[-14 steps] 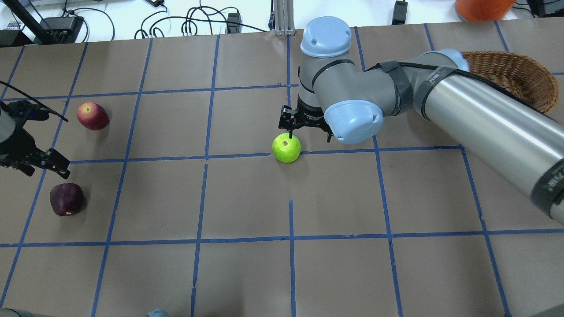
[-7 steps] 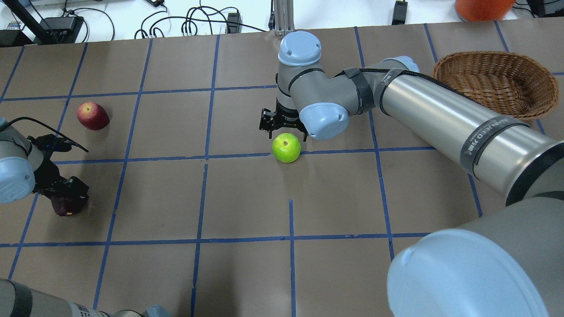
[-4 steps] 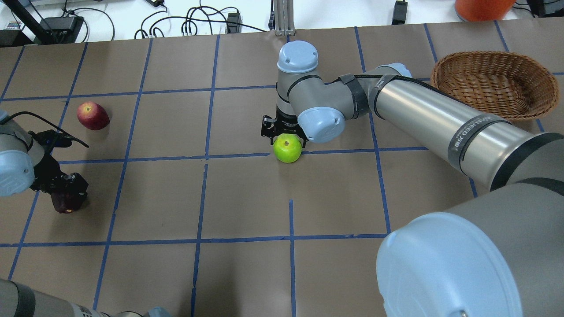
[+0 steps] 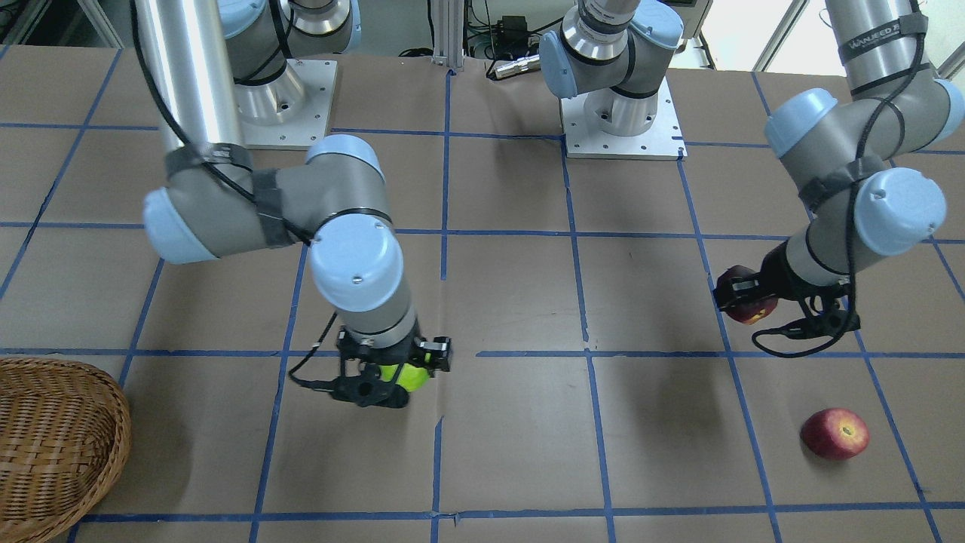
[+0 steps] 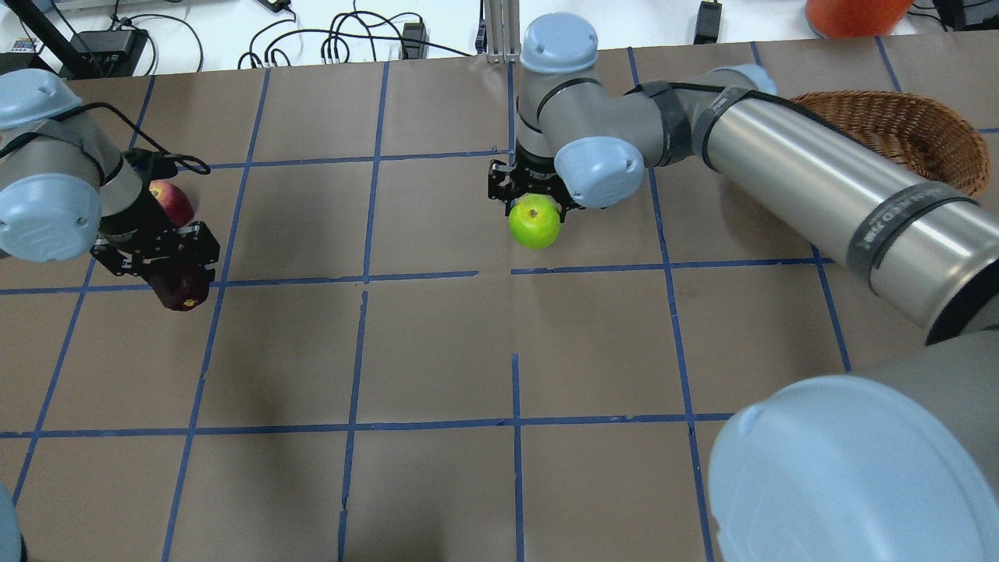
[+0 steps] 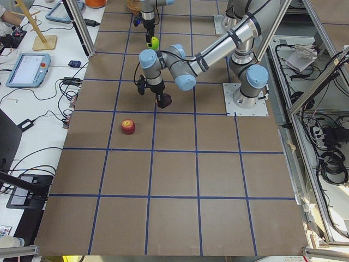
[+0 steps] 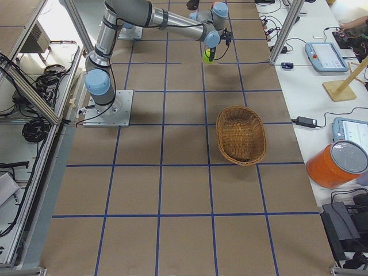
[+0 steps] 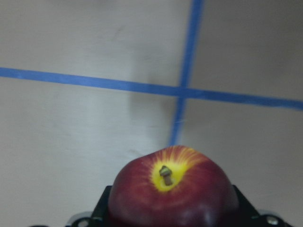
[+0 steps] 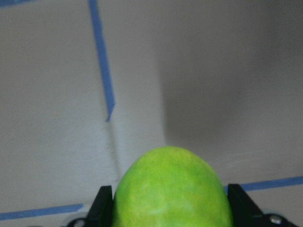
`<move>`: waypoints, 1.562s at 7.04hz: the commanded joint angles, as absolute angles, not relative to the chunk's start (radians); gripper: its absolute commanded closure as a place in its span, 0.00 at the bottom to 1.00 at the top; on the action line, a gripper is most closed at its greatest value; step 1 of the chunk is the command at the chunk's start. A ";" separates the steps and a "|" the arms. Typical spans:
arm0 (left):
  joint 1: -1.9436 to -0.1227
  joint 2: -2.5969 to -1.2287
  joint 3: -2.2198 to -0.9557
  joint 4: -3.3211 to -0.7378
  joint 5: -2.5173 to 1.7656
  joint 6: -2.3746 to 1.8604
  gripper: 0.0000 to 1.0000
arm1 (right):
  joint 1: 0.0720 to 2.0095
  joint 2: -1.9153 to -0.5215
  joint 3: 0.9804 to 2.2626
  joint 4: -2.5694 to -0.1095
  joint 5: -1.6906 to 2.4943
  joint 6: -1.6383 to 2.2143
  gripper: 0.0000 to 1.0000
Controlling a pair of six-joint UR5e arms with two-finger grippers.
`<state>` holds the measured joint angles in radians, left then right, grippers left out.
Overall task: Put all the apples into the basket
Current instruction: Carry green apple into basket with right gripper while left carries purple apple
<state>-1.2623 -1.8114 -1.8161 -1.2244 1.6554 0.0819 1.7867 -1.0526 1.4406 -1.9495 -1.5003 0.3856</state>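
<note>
— What are you holding?

— My right gripper [image 4: 397, 371] is clamped on the lime-green apple [image 4: 411, 375]. In that wrist's view my black fingers [image 9: 102, 208] press the fruit from both sides. My left gripper [image 4: 741, 296] is closed around the dark maroon apple [image 4: 750, 309]. Its stem end faces the wrist camera, with a yellow flare spreading around the stem.

— Where do they sit from the wicker basket [image 4: 68, 422]?

— Both are outside it. The green one hangs in my grip above the brown-papered table [image 5: 437, 351], near the basket but apart from it, with bare paper and blue tape lines between them. The maroon one hangs well apart from the basket, beyond the green one, toward the table's opposite end.

— And the third apple?

— The red apple [image 4: 834, 434] lies on the table with neither gripper on it and its stem dimple turned up. It is the farthest of the three from the basket, and near the maroon apple but not touching it. From overhead my left forearm hides part of it.
</note>
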 commanded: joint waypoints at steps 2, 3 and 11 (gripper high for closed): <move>-1.683 -1.842 -1.780 -1.133 1.614 -0.575 0.68 | 1.455 -1.104 1.289 -1.718 -1.647 -0.034 1.00; -1.804 -1.889 -1.769 -1.036 1.596 -0.747 0.67 | 1.374 -1.095 1.287 -1.742 -1.661 -0.128 1.00; -1.847 -1.993 -1.761 -0.793 1.486 -0.866 0.00 | 1.075 -0.861 1.292 -2.129 -1.703 -0.621 0.29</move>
<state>-1.9038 -2.0343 -1.7647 -0.7529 1.4930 -0.9338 1.0866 -0.8701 1.2876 -2.1236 -1.7023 -0.6166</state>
